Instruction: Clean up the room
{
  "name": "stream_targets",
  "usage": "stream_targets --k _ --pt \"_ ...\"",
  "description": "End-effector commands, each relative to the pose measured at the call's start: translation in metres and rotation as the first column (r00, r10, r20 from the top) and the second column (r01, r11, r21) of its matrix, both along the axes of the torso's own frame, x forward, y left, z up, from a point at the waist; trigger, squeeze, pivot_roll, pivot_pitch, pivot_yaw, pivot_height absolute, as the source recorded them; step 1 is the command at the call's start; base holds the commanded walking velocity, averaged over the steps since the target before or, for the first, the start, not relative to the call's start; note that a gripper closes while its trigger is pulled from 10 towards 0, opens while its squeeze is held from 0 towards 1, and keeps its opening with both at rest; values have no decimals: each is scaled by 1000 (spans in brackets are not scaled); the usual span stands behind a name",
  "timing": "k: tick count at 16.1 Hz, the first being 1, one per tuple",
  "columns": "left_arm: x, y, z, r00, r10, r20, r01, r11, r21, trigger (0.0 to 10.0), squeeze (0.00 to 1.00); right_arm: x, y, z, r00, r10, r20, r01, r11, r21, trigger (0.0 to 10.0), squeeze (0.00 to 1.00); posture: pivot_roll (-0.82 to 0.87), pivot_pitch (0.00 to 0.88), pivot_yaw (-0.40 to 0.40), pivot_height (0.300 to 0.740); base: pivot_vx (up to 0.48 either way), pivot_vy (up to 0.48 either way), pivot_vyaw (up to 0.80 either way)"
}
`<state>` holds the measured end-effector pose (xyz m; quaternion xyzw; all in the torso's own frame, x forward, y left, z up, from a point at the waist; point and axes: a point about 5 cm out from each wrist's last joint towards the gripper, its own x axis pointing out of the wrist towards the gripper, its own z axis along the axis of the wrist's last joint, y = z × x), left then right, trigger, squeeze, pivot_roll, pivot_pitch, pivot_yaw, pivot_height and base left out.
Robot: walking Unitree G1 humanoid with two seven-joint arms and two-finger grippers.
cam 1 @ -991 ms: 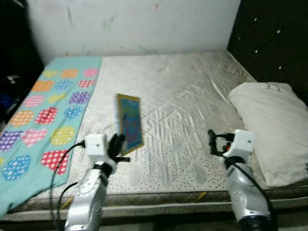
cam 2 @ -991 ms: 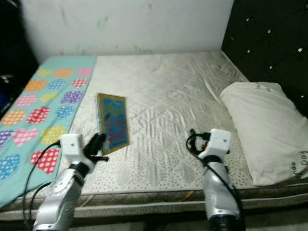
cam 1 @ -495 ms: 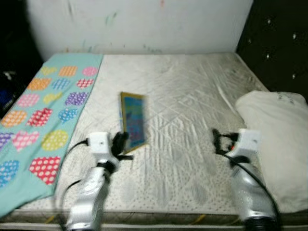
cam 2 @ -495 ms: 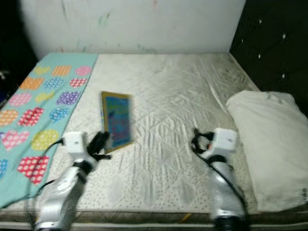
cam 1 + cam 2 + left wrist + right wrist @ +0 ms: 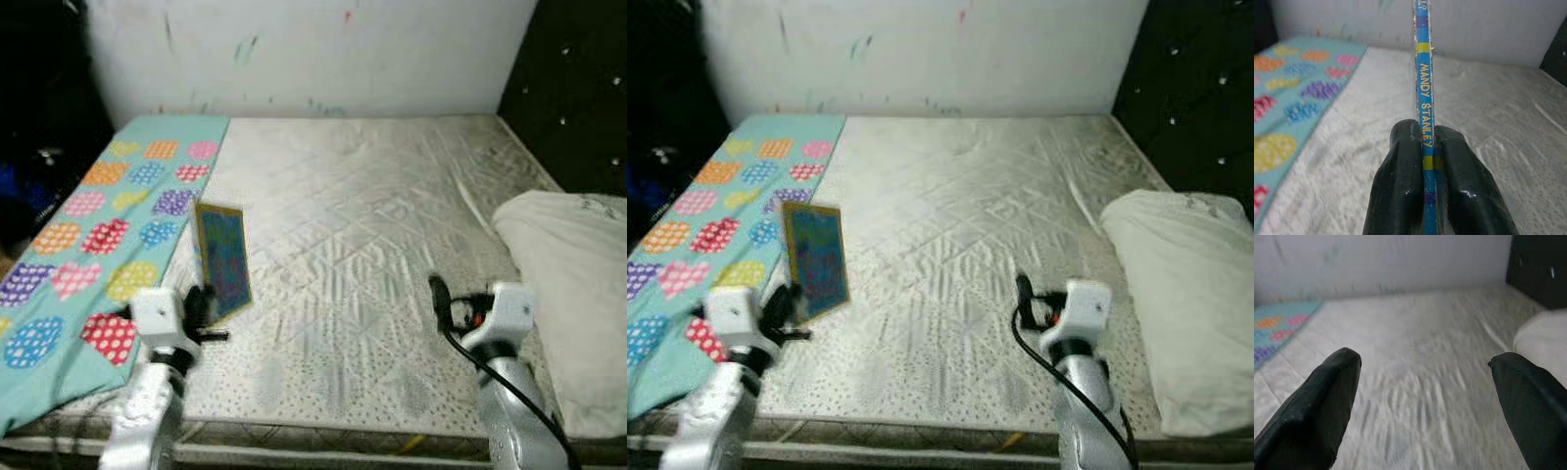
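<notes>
While we stand at the foot of a bed with a bare, quilted off-white mattress (image 5: 362, 245), our left gripper (image 5: 201, 305) holds a thin, flat children's book with a blue cover and a yellowish border (image 5: 222, 260). The book stands upright on edge above the left side of the mattress, just beside a turquoise blanket printed with coloured dotted hearts (image 5: 93, 230) that covers the bed's left strip. In the left wrist view, the two black fingers (image 5: 1400, 186) of that gripper are closed tight against the book's blue spine, gripping it near its lower end, with printed lettering running up the spine between them.

We judge the book to be light and stiff, a slim volume with hard or card covers, so it should carry easily. Held by one end of a narrow spine, though, it may swing or twist between the jaws, and smooth covers could slip. A firmer hold would be higher and nearer the middle of the spine, with the covers kept shut.

Our right gripper (image 5: 438, 294) hovers over the mattress on the right, its jaws wide apart and holding nothing. A plump white pillow (image 5: 573, 274) lies near it at the bed's right edge, below a dark tufted headboard (image 5: 578, 88).
</notes>
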<state>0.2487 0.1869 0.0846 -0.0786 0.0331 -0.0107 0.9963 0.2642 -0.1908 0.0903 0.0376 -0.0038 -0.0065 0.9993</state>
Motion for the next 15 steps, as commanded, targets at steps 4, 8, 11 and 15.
stream_targets --k 4,8,11,15 --pt "2 14 9 996 76 43 -78 996 46 10000 0 12 4 19 992 8 130 -2 999 -45 10000 0 -85 0 23 740 0 0 0" --pt "12 4 17 996 55 68 -58 998 40 10000 0 25 11 24 985 65 158 -51 995 -90 10000 0 -91 0 25 740 0 0 0" --pt "17 10 21 995 57 87 -62 997 49 10000 0 28 4 21 986 65 151 -49 993 -111 10000 0 -88 0 15 740 0 0 0" --pt "10 15 28 993 37 109 -50 991 120 10000 0 23 -13 5 993 110 53 -95 969 -228 10000 0 -64 0 -13 740 0 0 0"
